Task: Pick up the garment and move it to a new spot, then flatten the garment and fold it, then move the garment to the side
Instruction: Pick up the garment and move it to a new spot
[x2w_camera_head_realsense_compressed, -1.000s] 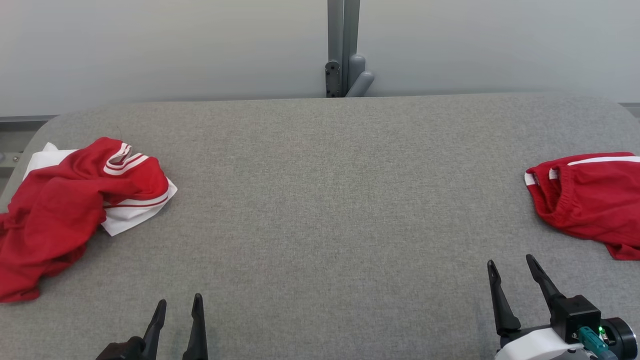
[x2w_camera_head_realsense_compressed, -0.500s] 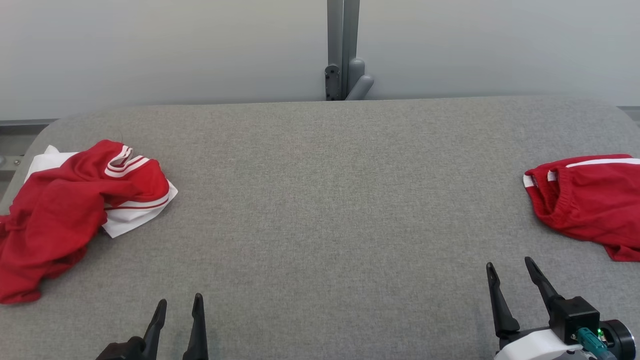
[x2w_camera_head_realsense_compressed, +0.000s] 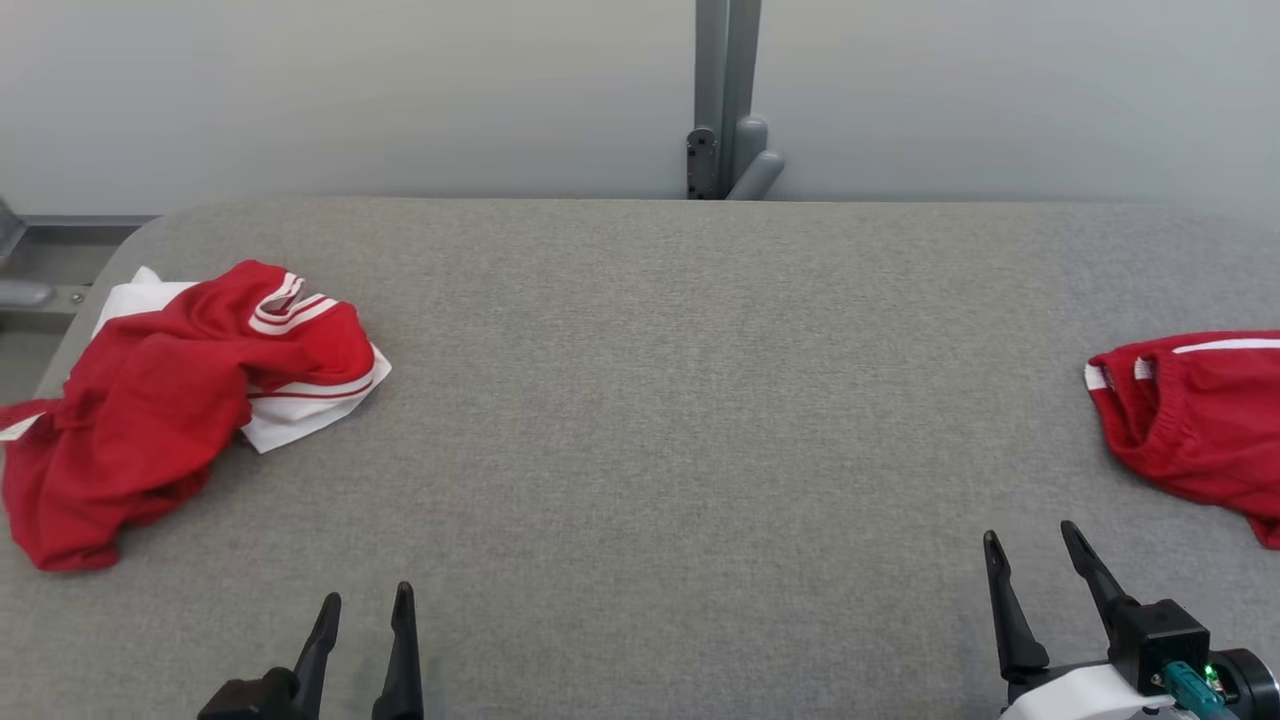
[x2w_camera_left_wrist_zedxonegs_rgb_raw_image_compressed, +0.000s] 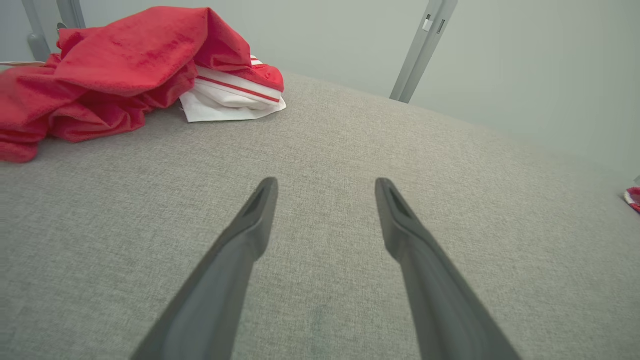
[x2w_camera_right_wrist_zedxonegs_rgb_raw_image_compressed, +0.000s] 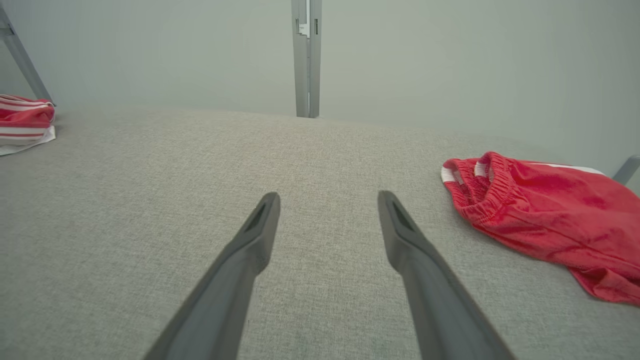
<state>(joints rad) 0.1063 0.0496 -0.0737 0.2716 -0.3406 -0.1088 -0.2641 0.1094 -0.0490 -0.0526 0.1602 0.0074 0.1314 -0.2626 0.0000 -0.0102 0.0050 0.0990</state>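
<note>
Head view: a broad table (x2w_camera_head_realsense_compressed: 680, 420) covered in grey woven cloth is seen stretching from side to side, with rounded far corners. Behind it a plain pale wall (x2w_camera_head_realsense_compressed: 400, 90) is seen.

A crumpled red and white garment (x2w_camera_head_realsense_compressed: 150, 410) is heaped on the table's left end, close to the left edge. Its red bulk is bunched toward the near left, and a white part with red stripes is folded under it on the side facing the table's middle. In the left wrist view the same heap (x2w_camera_left_wrist_zedxonegs_rgb_raw_image_compressed: 115, 65) is seen at the upper left, well apart from the fingers.

A pair of red shorts (x2w_camera_head_realsense_compressed: 1200, 420) is laid at the table's right end (an elastic waistband with white trim is turned toward the middle), and it is cut off by the picture's right edge. In the right wrist view the shorts (x2w_camera_right_wrist_zedxonegs_rgb_raw_image_compressed: 545, 200) are seen to the right of the fingers and apart from them.

A grey metal post (x2w_camera_head_realsense_compressed: 727, 90) is set against the wall behind the table's far edge.

The left gripper (x2w_camera_head_realsense_compressed: 367, 593) is held over the near edge at the lower left, its fingers spread wide with nothing between them. The right gripper (x2w_camera_head_realsense_compressed: 1030, 532) is held at the lower right, near the shorts but not touching them, its fingers likewise parted and empty over bare cloth.
</note>
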